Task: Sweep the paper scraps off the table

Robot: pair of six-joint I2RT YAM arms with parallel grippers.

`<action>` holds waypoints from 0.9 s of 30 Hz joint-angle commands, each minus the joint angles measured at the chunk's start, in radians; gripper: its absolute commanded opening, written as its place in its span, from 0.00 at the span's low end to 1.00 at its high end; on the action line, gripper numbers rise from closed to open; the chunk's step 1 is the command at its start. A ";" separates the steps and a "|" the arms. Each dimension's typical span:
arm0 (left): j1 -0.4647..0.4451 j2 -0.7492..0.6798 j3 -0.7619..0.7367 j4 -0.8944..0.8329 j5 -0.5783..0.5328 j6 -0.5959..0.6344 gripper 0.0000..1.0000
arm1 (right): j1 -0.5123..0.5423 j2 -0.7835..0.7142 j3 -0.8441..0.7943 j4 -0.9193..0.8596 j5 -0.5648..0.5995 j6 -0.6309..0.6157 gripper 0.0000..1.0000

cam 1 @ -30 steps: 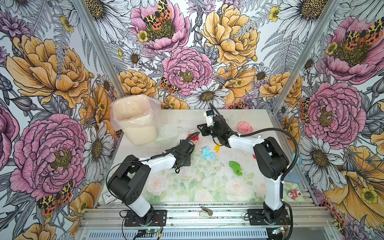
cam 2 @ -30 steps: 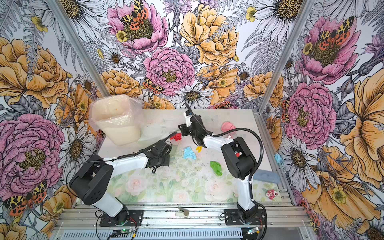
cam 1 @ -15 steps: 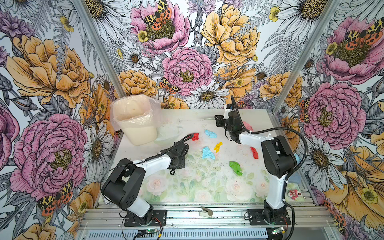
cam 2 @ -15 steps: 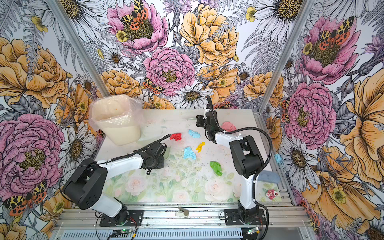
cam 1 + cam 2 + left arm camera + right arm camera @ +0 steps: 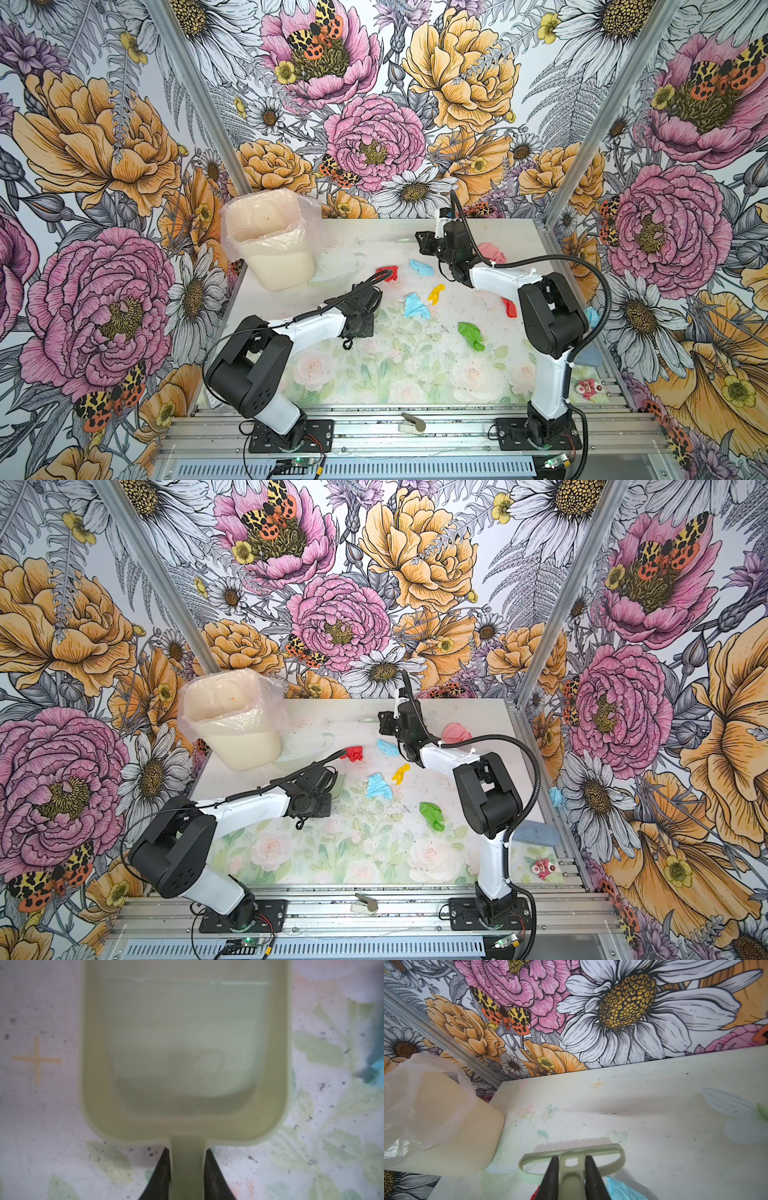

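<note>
Since a second ago your right arm has pulled back from the middle of the rose-printed white surface [image 5: 415, 374] toward its far edge, uncovering a light blue wad [image 5: 420, 267] and a red wad [image 5: 509, 307]; your left arm has hardly shifted. Your right gripper [image 5: 572, 1159] is clamped shut on the handle of the pale green plastic brush [image 5: 608, 1154], whose bristles point away from the wrist; whether they touch the surface I cannot tell. Your left gripper [image 5: 188, 1153] is closed tight on the handle of the pale green plastic dustpan [image 5: 187, 1043], empty and held low, its mouth turned toward a second red wad [image 5: 386, 274] so a stroke can land inside. The crumpled paper scraps [image 5: 415, 306] lie loose on the surface between the arms, with a pink one [image 5: 490, 251] just behind your right wrist. Sweeping looks barely begun; keeping the brush beyond the wads lets you draw them toward the dustpan, which sits near the clear-bagged cream plastic bin [image 5: 270, 249]
</note>
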 commanded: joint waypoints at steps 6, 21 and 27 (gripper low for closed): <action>-0.009 0.035 0.040 -0.003 0.005 0.034 0.01 | 0.029 0.035 0.060 -0.045 0.016 0.018 0.00; -0.008 0.054 0.053 0.006 0.009 0.049 0.01 | 0.072 0.104 0.118 -0.104 0.023 0.038 0.00; -0.011 0.060 0.060 0.006 0.009 0.053 0.00 | 0.092 0.104 0.090 -0.116 0.015 0.064 0.00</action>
